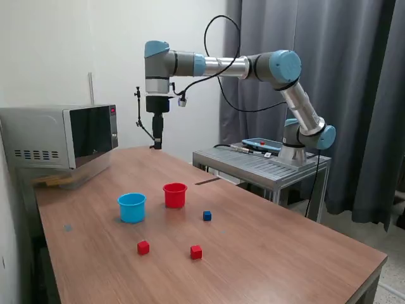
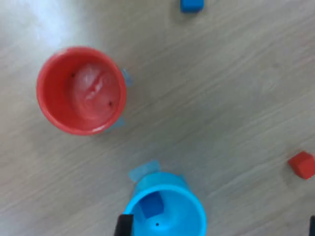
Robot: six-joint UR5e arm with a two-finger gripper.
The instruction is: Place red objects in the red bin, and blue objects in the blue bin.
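The red bin and the light-blue bin stand side by side on the wooden table. A dark blue cube lies to the exterior view's right of the red bin. Two red cubes sit nearer the table's front. My gripper hangs high above the middle of the table. In the wrist view the red bin holds nothing, while the blue bin holds a blue cube. Another blue cube and one red cube lie on the wood. The gripper is open, with only its fingertips showing.
A microwave stands at the table's back, on the exterior view's left. A grey metal stand carries the arm's base on the right. A thin black rod on a mount rises behind the gripper. Bits of blue tape mark the wood beside the bins.
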